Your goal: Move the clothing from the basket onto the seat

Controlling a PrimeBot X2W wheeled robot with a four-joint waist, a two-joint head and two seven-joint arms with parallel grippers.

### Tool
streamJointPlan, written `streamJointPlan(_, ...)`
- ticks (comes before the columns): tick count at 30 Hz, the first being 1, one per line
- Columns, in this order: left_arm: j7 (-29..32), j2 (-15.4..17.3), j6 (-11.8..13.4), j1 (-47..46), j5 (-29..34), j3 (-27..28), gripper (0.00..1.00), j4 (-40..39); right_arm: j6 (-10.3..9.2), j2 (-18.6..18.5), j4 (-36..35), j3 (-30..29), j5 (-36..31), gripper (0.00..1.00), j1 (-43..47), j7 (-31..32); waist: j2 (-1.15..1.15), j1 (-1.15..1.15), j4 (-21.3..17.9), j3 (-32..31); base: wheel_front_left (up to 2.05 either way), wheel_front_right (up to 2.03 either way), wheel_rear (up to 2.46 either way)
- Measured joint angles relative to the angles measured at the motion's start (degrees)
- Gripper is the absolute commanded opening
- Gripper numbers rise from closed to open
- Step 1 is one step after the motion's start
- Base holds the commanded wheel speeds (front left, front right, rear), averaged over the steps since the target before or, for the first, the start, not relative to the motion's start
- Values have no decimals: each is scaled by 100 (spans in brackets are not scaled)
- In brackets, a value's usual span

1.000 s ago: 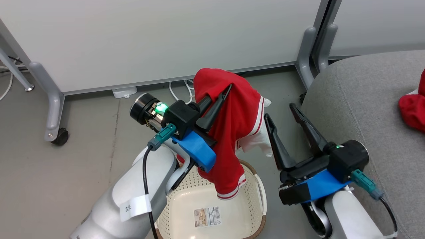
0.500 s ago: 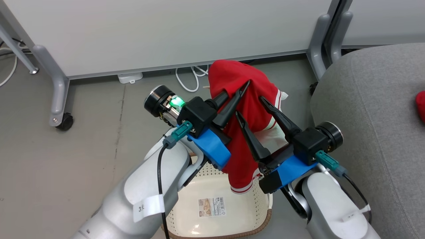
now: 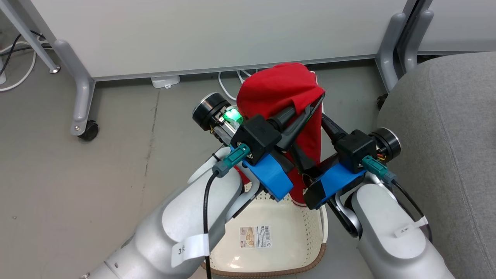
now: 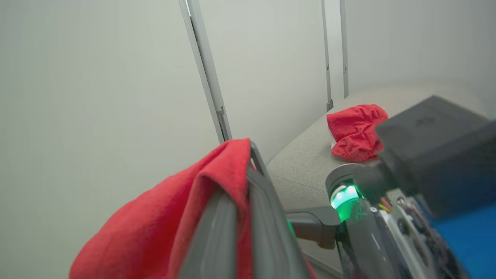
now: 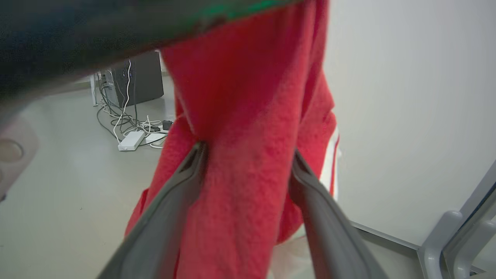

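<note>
A bright red garment (image 3: 279, 89) with white trim hangs above the cream basket (image 3: 306, 228), and my left gripper (image 3: 316, 104) is shut on its upper fold. In the left wrist view the cloth (image 4: 155, 217) drapes over those shut fingers. My right gripper (image 3: 306, 130) stands open just right of the left one. Its two fingers reach either side of the hanging cloth (image 5: 248, 116), touching it without pinching, as the right wrist view of the gripper (image 5: 248, 155) shows. A second red garment (image 4: 356, 130) lies on the grey seat (image 4: 306, 162). The seat (image 3: 445, 135) rises at the right.
White partition panels stand behind on grey legs with a castor (image 3: 90, 131). White cables (image 3: 228, 83) and a small white box (image 3: 166, 81) lie on the floor under them. More cables and a dark box (image 5: 143, 77) sit farther off. A barcode label (image 3: 255, 237) marks the basket's bottom.
The head camera has shifted. My right gripper has swung left and down from beside the seat until its open fingers straddle the hanging garment. The left gripper has kept its hold.
</note>
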Motion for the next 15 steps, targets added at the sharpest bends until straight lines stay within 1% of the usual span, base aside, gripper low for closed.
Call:
streamJointPlan(1, 0, -2, 0, -4, -1, -16, 0, -12, 0, 0, 41, -5, 0, 100, -23, -1, 0, 0, 9, 1, 0, 0, 0)
streamJointPlan(2, 0, -7, 0, -9, -3, -31, 0, -19, 0, 0, 84, -7, 3, 69, -42, -1, 0, 0, 16, 0, 0, 0, 0)
streamJointPlan(3, 0, -9, 0, -13, -7, -38, 0, -30, 0, -1, 112, -5, 13, 19, -51, 0, 0, 0, 22, -3, 0, 0, 0)
streamJointPlan(4, 0, -10, 0, -15, -8, -43, 0, -38, 0, -1, 135, -3, 21, 0, -59, 0, 0, 0, 25, -6, 0, 0, 0)
streamJointPlan(15, 0, 5, 0, -26, -4, -19, 0, -57, 0, 0, 213, -7, 79, 0, -131, 0, 0, 0, 7, 0, 0, 0, 0)
